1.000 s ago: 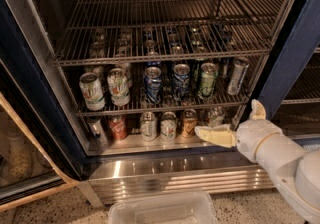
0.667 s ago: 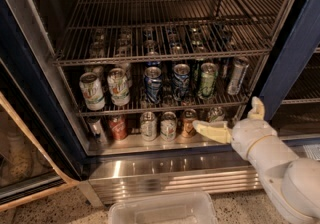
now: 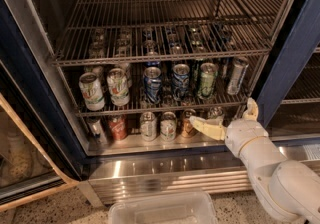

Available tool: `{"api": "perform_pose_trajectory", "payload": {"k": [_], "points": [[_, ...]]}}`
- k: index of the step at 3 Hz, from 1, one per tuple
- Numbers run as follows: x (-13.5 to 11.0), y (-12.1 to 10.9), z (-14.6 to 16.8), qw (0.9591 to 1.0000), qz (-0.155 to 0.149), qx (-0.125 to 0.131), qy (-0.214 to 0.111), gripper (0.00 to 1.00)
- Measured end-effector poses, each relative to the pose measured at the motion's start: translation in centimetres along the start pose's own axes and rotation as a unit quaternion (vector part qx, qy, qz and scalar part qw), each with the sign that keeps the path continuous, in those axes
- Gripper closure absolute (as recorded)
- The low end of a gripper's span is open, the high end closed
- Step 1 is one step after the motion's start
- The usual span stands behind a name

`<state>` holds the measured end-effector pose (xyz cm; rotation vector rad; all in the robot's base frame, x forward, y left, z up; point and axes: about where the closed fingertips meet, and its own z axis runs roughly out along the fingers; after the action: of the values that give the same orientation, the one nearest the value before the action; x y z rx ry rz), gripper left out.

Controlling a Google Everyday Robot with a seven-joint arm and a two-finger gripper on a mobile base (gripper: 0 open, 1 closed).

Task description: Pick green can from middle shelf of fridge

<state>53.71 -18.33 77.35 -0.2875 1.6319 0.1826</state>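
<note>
The green can stands upright on the middle shelf, a grey wire rack inside the fridge. It is right of two blue cans and left of a slim silver can. Two white cans with green logos stand at the shelf's left. My gripper is open and empty, below and slightly right of the green can, at the level of the bottom row. One finger points left in front of the bottom cans. The other finger points up near the right door post.
Several cans stand on the fridge floor below the middle shelf. An upper wire rack hangs above the can tops. The dark blue frame post is right of the gripper. A ribbed steel base panel and a clear plastic bin sit below.
The gripper has moved slightly up and to the left, closer to the front of the middle shelf. The cans have not moved.
</note>
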Motion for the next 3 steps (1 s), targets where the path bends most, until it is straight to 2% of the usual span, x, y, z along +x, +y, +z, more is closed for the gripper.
{"api": "perform_pose_trajectory", "payload": {"k": [2, 3], "points": [[-0.5, 0.6, 2.7, 0.9991, -0.027, 0.016, -0.03, 0.26], [-0.8, 1.1, 3.9, 0.9981, -0.039, 0.02, -0.042, 0.25]]}}
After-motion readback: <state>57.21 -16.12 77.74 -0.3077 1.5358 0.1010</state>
